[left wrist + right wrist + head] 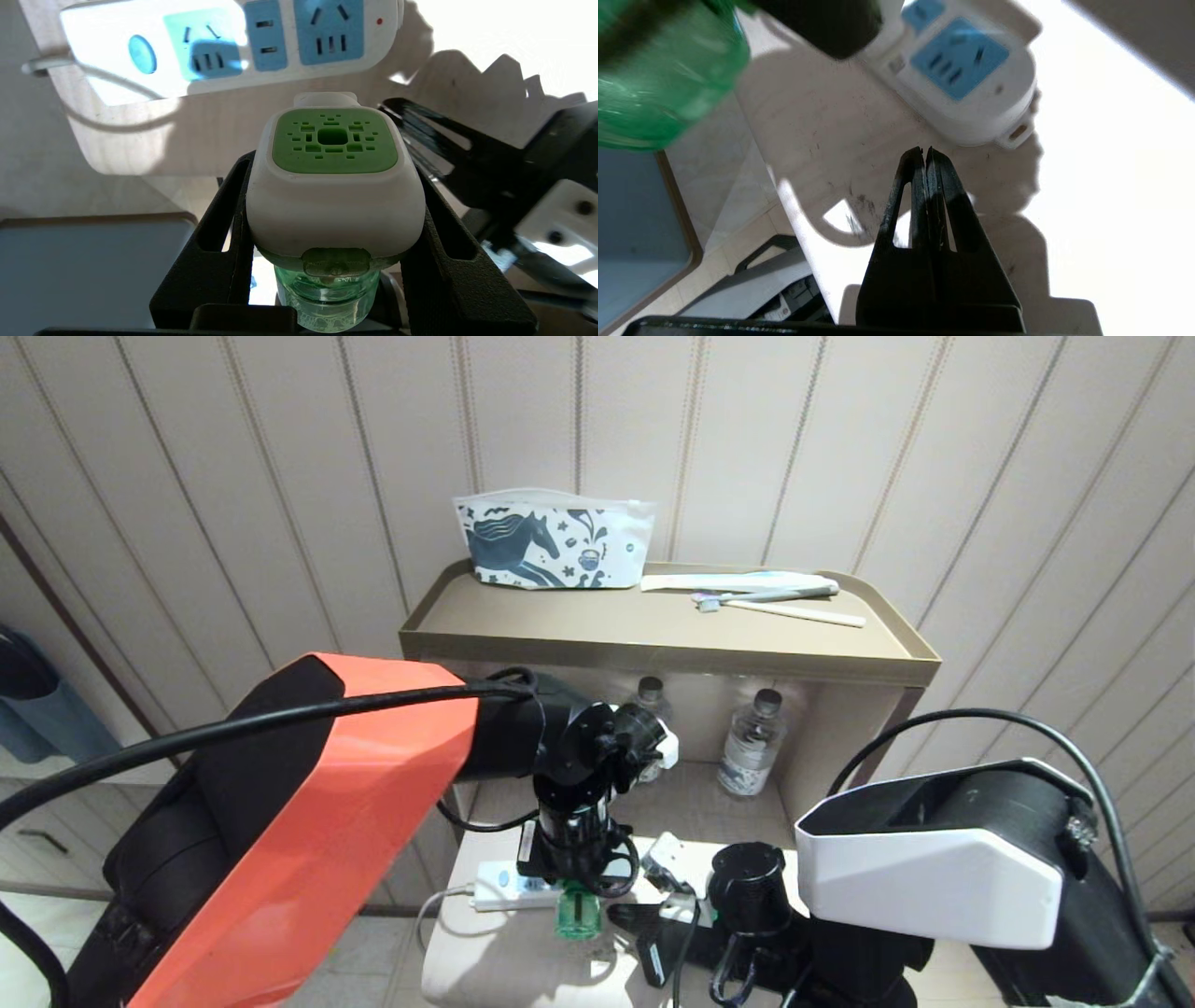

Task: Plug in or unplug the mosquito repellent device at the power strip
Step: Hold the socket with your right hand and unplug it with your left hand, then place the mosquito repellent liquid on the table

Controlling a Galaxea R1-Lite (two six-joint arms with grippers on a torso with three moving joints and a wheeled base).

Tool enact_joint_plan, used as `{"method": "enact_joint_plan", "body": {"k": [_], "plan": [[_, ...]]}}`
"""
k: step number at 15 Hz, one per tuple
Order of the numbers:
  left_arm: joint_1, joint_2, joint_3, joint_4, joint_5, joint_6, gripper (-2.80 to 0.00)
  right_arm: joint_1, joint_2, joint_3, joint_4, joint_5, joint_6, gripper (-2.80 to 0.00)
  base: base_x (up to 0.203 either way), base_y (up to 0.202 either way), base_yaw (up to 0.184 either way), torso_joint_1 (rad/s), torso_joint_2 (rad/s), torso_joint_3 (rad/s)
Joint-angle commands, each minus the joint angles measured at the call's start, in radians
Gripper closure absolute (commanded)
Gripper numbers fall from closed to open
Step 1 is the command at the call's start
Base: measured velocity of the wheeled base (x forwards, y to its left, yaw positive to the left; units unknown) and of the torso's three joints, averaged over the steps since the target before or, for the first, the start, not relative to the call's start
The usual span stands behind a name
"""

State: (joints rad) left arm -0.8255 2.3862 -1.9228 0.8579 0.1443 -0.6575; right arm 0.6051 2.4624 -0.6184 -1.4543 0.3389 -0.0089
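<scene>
My left gripper [332, 164] is shut on the mosquito repellent device [334, 186], a white body with a green vented top and a green liquid bottle [577, 915] below it. It hangs just in front of the white power strip [233, 42], apart from it. The strip's blue sockets that show are empty. In the head view the left gripper [574, 882] points down over the power strip [499, 885] on the pale lower shelf. My right gripper [923, 151] is shut on nothing, its tips close to the strip's end [971, 93]; the green bottle [654, 84] shows beside it.
Two clear water bottles [750, 742] stand at the back of the lower shelf. The tan upper shelf [653, 635] carries a horse-print pouch [551, 543] and a toothbrush [775, 597]. A blue-grey bin [88, 275] sits on the floor beside the shelf's edge.
</scene>
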Motion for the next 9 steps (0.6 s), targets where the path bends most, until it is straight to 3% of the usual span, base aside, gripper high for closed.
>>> {"method": "enact_joint_plan", "body": {"k": [1,6,9], "plan": [[0.002,-0.026,0.005,0.011,-0.002,-0.005,0.00,-0.013,-0.062,0.017,-0.009,0.002,0.000,0.00,0.000,0.000,0.000,0.000,0.00,0.000],[0.002,-0.095,0.014,0.048,0.001,-0.008,0.00,-0.049,-0.171,0.061,-0.007,0.002,0.001,0.00,0.000,0.000,0.000,0.000,0.00,0.000],[0.003,-0.217,0.116,0.056,-0.003,-0.009,0.00,-0.097,-0.296,0.104,0.000,0.002,0.001,0.00,0.000,0.000,0.000,0.000,0.00,0.000]]}}
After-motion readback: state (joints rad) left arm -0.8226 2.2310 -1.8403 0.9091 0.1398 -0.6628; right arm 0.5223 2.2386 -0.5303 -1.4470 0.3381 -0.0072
